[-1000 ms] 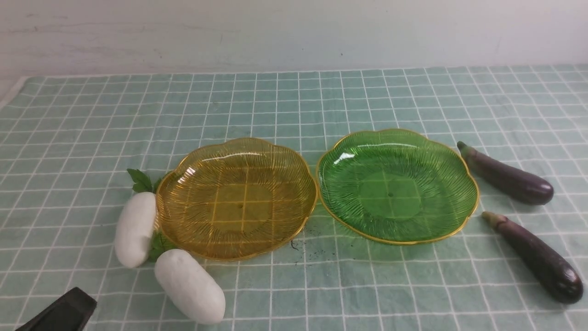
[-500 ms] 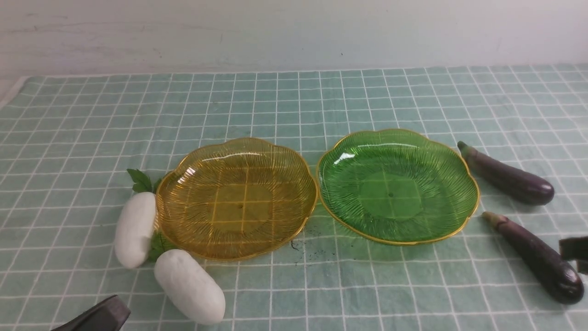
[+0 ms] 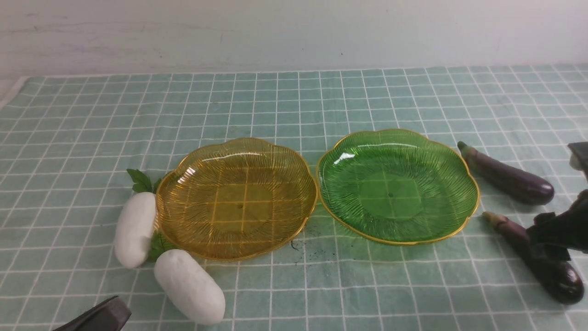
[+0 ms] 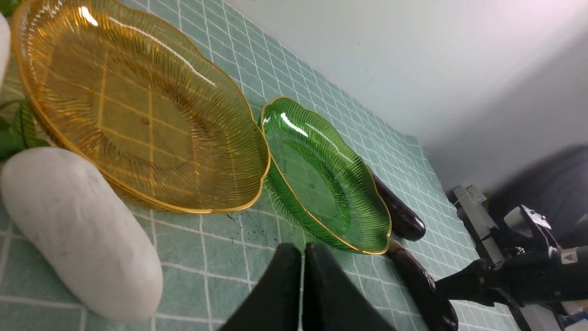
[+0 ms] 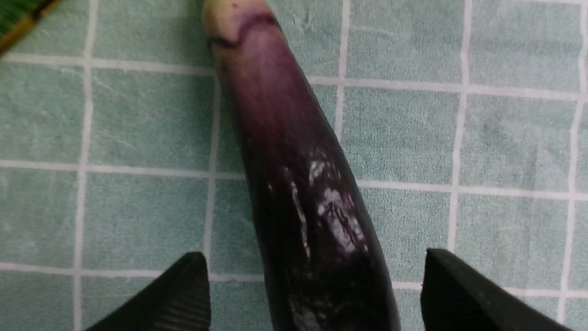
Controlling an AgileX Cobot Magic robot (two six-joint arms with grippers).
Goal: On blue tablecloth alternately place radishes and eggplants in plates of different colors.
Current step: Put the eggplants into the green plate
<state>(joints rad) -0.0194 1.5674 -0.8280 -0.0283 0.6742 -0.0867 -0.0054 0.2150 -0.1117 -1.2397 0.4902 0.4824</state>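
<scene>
The near eggplant (image 3: 558,278) lies flat on the blue tablecloth (image 3: 294,101), just right of the green plate (image 3: 397,186). It is slim and glossy: almost black at the thick end, fading to reddish purple near the pale, brownish stem cap. Its long axis runs on a diagonal, with the cap pointing far-left toward the plate's rim and the rounded end pointing near-right.

The right gripper (image 5: 317,271) is over its middle with the jaws spread wide. One finger stands on each side, and a strip of cloth shows between each finger and the skin.

The far eggplant (image 3: 505,177) lies further back, apart from the first. It is also on a slant, with its cap toward the green plate.

The amber plate (image 3: 236,197) sits just beside the green one, and both are bare.

One white radish (image 3: 134,230) lies along the amber plate's left rim with its leaves at the far end. The other radish (image 3: 189,286) lies nearer the robot. Its leaves point toward the plate and its body slants near-right.

The left gripper (image 4: 301,253) hovers high near that radish with its fingers pressed together, holding nothing.
</scene>
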